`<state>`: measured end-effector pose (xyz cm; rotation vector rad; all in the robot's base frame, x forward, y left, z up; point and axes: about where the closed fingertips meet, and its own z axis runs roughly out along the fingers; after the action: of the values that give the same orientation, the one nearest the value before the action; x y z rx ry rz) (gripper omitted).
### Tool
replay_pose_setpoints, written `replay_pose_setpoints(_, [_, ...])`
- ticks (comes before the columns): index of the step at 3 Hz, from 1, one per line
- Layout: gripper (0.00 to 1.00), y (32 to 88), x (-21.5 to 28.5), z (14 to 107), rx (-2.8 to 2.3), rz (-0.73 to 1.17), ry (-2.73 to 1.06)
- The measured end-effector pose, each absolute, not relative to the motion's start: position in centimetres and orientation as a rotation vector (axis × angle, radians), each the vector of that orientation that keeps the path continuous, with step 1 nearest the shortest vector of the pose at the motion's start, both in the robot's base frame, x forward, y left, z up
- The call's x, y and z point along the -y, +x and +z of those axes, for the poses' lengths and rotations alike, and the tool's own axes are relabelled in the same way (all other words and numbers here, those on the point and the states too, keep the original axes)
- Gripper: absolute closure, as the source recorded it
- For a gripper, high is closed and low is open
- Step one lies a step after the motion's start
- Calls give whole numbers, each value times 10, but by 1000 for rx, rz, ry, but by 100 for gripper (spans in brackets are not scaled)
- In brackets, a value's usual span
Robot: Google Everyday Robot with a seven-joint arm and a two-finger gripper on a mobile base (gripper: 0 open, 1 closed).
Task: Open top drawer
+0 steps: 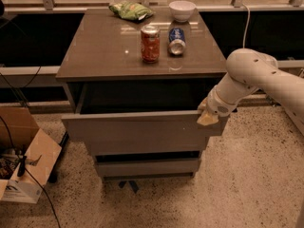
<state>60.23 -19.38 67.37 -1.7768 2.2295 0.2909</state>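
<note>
The top drawer [137, 129] is the widest grey-brown front panel under the tabletop. It stands pulled out, with its dark inside showing behind the panel. My gripper [208, 117] sits at the right end of the panel's top edge, at the end of my white arm [251, 77] reaching in from the right. Two narrower drawer fronts [145, 167] sit below, pushed in.
On the glossy brown tabletop [95, 51] stand a red can [150, 43], a blue can on its side [176, 40], a white bowl [182, 10] and a green snack bag [130, 10]. A cardboard box [23, 160] with cables lies on the floor at left.
</note>
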Motion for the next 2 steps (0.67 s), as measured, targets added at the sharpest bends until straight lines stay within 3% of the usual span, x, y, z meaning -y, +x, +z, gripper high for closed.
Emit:
replay_pose_setpoints(1, [100, 602, 194, 675, -2229, 291, -1777])
replay_pose_setpoints(2, [81, 602, 194, 678, -2229, 291, -1777])
